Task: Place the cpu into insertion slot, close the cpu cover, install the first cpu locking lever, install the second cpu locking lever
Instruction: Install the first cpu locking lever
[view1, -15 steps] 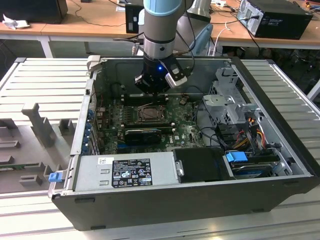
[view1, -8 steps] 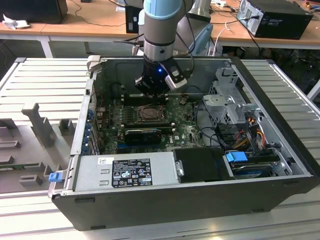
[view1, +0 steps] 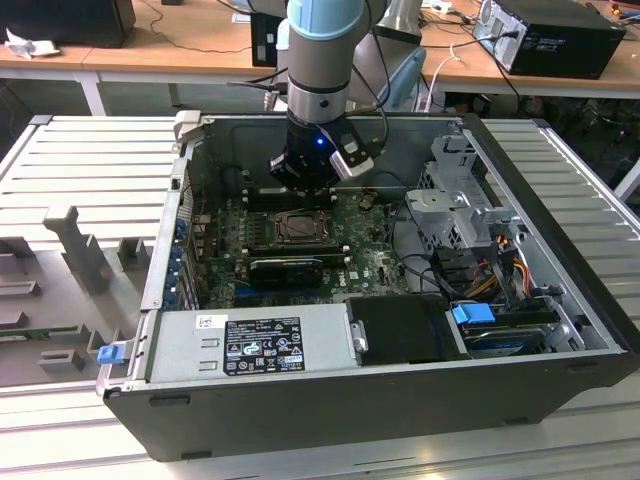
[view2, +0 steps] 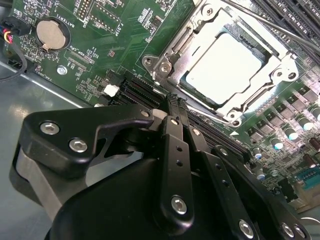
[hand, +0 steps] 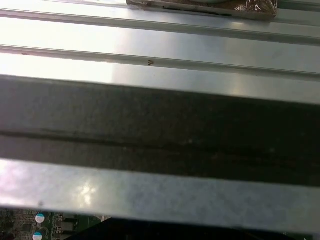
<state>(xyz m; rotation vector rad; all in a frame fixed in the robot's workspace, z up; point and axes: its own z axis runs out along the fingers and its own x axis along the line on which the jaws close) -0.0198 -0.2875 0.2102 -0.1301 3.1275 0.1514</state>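
Fingers (view2: 176, 107) pressed together, nothing pinched, gripper (view1: 310, 172) hanging over the board inside the case (view1: 560, 250). In second wrist view: cpu (view2: 225, 70) seated in slot (view2: 175, 52), cover (view2: 274, 65) looks down over it, framing the pale face; socket lies just beyond the fingertips, close but apart, set diagonal to finger line. In exterior view: slot (view1: 300, 228) just nearer the camera than the gripper; lever state can't tell.
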